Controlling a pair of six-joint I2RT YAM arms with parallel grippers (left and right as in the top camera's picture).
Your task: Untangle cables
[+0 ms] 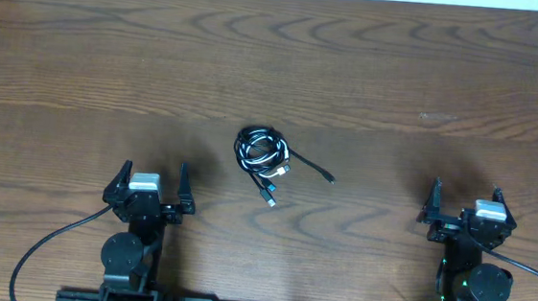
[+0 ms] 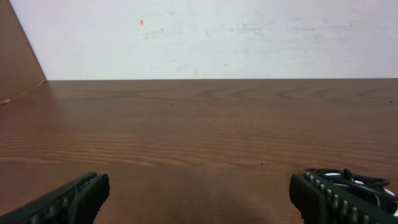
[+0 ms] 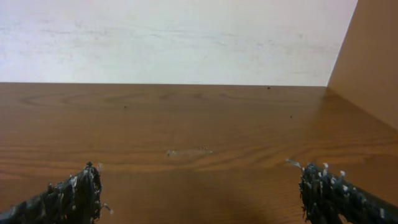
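1. I see the brown wooden surface (image 1: 276, 65) filling my overhead view.
2. My left claw (image 1: 151, 174) and right claw (image 1: 467, 198) both sit spread wide, gripping nothing (each near my edge of the surface).
3. The cables (image 1: 267, 156) lie in one tangled bundle between them, well apart from both.

A dark brown wood-grain bench (image 1: 352, 71) fills the view, its grain running left to right in long wavy bands. Along its far edge stands a plain white wall (image 2: 249, 37), faintly smudged, with a tiny red dot (image 2: 141, 22) high on its left part. A brown wooden side panel (image 2: 18, 56) rises at the far left corner, and another brown side panel (image 3: 367, 62) closes the right. A small pale scuff (image 1: 426, 116) marks the bench right of centre.
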